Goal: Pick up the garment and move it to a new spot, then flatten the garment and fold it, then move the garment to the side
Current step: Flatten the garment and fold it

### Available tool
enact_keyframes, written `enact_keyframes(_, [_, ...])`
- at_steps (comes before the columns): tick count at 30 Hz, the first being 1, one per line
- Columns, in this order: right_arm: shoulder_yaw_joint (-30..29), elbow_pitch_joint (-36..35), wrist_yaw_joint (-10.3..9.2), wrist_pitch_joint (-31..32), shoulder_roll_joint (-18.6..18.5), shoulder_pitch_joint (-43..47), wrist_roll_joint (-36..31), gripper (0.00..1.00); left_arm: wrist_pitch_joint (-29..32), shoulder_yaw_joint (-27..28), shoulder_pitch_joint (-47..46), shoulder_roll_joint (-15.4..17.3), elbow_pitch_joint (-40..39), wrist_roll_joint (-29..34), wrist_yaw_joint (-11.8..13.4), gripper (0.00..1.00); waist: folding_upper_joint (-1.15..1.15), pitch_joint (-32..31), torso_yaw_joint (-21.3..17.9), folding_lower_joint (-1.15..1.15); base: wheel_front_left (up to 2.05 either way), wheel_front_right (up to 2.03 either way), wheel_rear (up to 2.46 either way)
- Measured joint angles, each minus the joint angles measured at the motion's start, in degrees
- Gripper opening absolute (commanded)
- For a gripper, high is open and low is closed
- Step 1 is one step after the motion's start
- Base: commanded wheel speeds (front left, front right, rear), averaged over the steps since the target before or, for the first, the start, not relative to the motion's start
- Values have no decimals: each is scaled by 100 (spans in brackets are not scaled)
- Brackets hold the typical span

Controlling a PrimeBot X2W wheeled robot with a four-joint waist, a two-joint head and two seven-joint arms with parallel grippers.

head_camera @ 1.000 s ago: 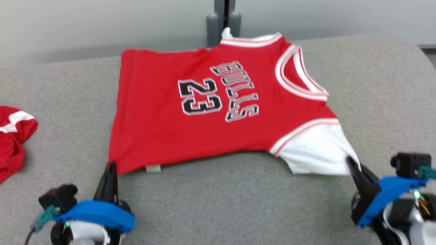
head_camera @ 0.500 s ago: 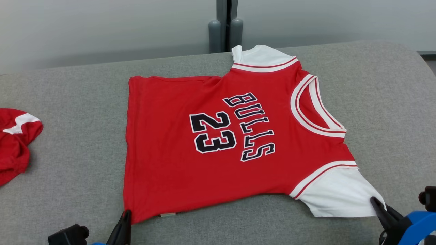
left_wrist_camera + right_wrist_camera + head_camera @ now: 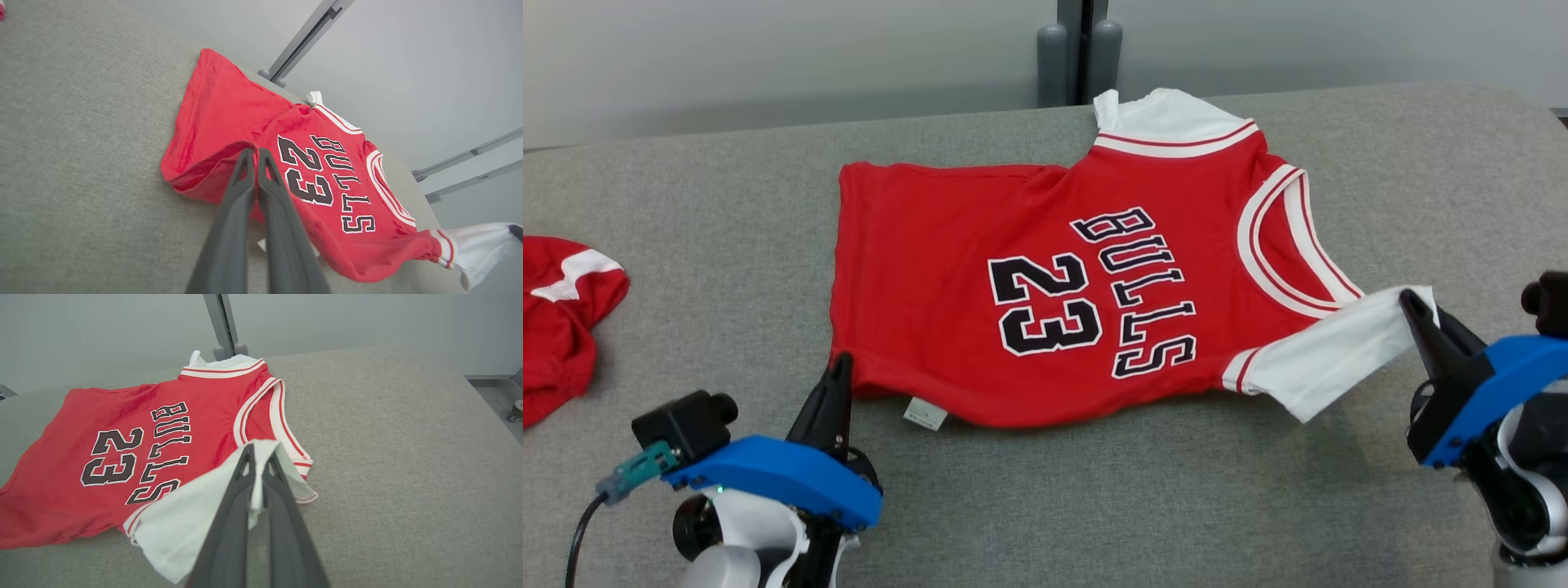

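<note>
A red short-sleeved jersey of soft knit fabric (image 3: 1045, 269), with white sleeves, white-striped neck trim and black "BULLS 23" lettering, lies spread face up on the grey fabric-covered tabletop (image 3: 1094, 506). Its near edge is raised off the surface. The left gripper (image 3: 840, 363) is closed on the near hem corner, where the red cloth bunches into a fold beside a small white label (image 3: 925, 414). The right gripper (image 3: 1409, 300) is clamped on the edge of the near white sleeve (image 3: 1327, 351), holding it lifted clear of the tabletop. A crumpled red and white garment (image 3: 560, 327) lies well apart at the tabletop's left edge.
</note>
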Motion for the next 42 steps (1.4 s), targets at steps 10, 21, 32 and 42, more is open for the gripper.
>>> enact_keyframes(10, [161, 1170, 0, -89, -116, -1252, -154, 0, -38, -38, -1287, -126, 1439, 202, -43, 0, 0, 497, 56, 1, 0, 0, 0])
enact_keyframes(21, [430, 2079, 0, -1038, -255, -2026, 93, 100, -270, -98, -1774, -260, 2130, 242, -299, 100, 0, 767, 200, 1, 0, 0, 0])
enact_keyframes(32, [197, 2202, 0, -1202, -304, -1465, 215, 100, -884, -646, -1345, 33, 2312, 1031, -468, 100, 0, 395, 274, 0, 0, 0, 0])
enact_keyframes(42, [-198, 2240, 0, -1254, -135, -1077, -224, 100, -771, -923, -1529, 93, 3020, 1428, -208, 100, 0, 553, 91, 0, 0, 0, 0])
